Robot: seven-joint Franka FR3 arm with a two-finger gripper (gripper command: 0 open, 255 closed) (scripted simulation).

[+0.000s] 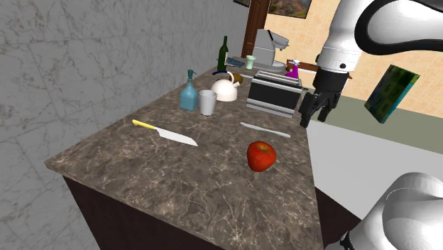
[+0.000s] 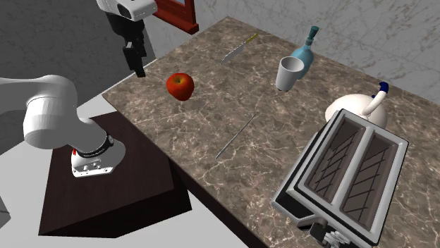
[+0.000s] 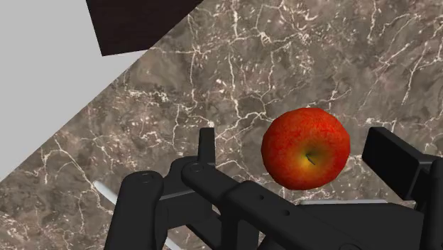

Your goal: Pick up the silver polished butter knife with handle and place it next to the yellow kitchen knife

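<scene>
Marbled surface (image 1: 213,192) is bearing butter knife (image 1: 265,129), yellow-handled kitchen knife (image 1: 165,133), apple (image 1: 261,155); tool (image 1: 314,119) is hanging open, gripping nothing.

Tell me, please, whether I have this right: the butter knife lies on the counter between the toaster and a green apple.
Not quite: the apple is red, not green, as the shoulder view shows. The butter knife does lie on the counter between it and the toaster.
</scene>
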